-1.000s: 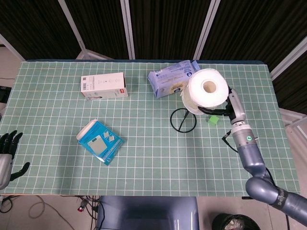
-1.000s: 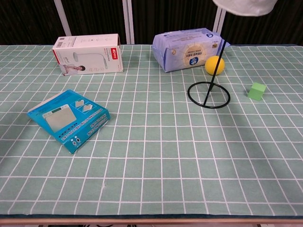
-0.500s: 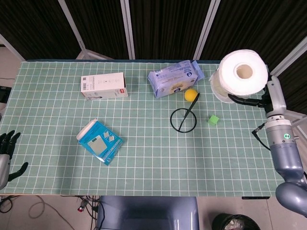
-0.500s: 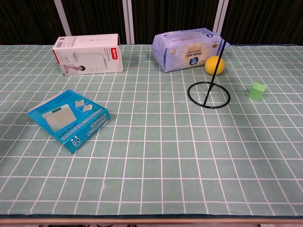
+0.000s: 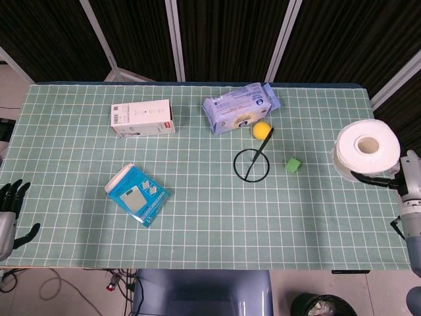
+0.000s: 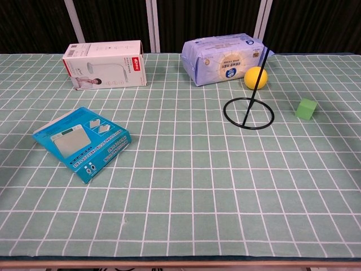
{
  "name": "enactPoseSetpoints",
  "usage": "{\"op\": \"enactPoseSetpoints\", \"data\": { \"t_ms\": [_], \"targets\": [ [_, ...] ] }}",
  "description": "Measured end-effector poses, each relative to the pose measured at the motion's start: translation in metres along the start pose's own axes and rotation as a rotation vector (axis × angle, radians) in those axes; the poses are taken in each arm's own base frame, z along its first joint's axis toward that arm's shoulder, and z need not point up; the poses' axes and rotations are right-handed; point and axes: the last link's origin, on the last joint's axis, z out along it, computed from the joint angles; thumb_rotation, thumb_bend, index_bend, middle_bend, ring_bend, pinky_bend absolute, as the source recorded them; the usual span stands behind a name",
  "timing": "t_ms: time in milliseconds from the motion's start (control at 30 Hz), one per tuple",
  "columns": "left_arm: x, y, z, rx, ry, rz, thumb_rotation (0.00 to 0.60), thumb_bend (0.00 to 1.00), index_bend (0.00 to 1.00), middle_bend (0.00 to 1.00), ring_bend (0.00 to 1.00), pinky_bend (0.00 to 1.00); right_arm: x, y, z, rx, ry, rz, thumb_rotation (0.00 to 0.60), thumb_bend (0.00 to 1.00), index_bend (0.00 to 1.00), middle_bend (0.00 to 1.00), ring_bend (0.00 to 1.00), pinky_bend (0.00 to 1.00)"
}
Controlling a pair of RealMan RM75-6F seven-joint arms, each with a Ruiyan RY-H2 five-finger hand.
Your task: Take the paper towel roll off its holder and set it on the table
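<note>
Our right hand [image 5: 388, 179] shows to the right of the paper towel roll [image 5: 366, 149], its dark fingers [image 5: 370, 178] reaching under the roll's near edge, so we judge that they are gripping it, though how they wrap it we cannot tell. The roll sits at the far right of the head view, over the right edge of the tabletop [image 5: 197, 204], its hollow core facing up at the camera. It hangs above the surface; the chest view does not show it at all.

The holder [image 5: 253, 161] stands bare well to the left of the roll: a black ring base with a thin upright rod, a yellow ball [image 5: 262, 130] just behind it and a small green cube [image 5: 293, 164] just to its right. So we take the first part as done: the roll is off its holder. What is left, as we read it, is lowering it onto the mat and letting go.

Our left hand [image 5: 12, 210] hangs off the near left edge, fingers spread and holding nothing.
</note>
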Motion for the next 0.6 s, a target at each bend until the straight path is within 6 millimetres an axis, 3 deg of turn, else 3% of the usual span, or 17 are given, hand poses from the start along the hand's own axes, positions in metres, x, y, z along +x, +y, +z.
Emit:
{"op": "enactPoseSetpoints", "data": {
  "t_ms": [133,267,600],
  "targets": [
    [0.001,-0.002,0.000,0.005,0.005,-0.005,0.600,0.24,0.08,0.00,0.00,0.00,-0.023,0.021,-0.023,-0.027,-0.075,0.022,0.600,0.00,0.29,0.30,0.30,0.22],
    [0.002,-0.002,0.000,0.003,0.005,-0.011,0.600,0.24,0.08,0.00,0.00,0.00,-0.064,0.039,-0.042,-0.050,-0.171,0.100,0.600,0.00,0.29,0.30,0.30,0.22],
    [0.005,-0.007,0.001,0.014,0.009,-0.025,0.600,0.24,0.08,0.00,0.00,0.00,-0.167,0.053,-0.046,-0.066,-0.342,0.276,0.600,0.00,0.29,0.30,0.30,0.22]
  ]
}}
